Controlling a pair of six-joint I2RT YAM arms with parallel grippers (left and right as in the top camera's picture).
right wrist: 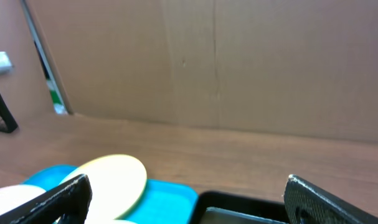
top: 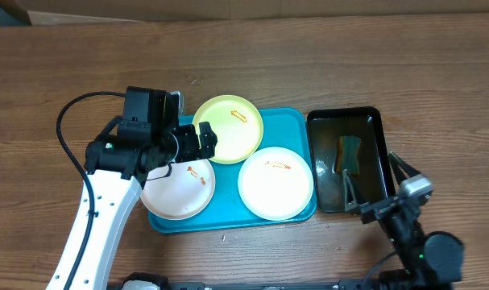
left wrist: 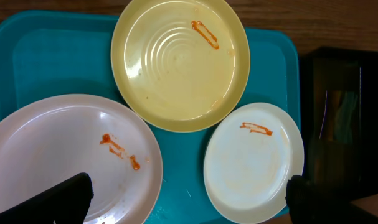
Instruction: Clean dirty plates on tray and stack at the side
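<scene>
Three plates lie on the teal tray (top: 228, 221). A pale yellow-green plate (top: 228, 129) sits at the back, a white plate (top: 177, 189) at front left and another white plate (top: 275, 183) at front right. Each carries an orange-red smear. My left gripper (top: 202, 145) hovers open above the gap between the yellow-green plate and the left white one, holding nothing. In the left wrist view its fingers (left wrist: 64, 202) frame the left white plate (left wrist: 64, 155), the right white plate (left wrist: 254, 162) and the yellow-green plate (left wrist: 179, 62). My right gripper (top: 375, 179) stands open and empty over the black tray.
A black tray (top: 345, 161) with water and a sponge (top: 350, 153) stands right of the teal tray. The right wrist view shows the right gripper (right wrist: 189, 202), the yellow-green plate (right wrist: 114, 177), the teal tray (right wrist: 173, 196) and a cardboard wall (right wrist: 238, 62) behind the wooden table.
</scene>
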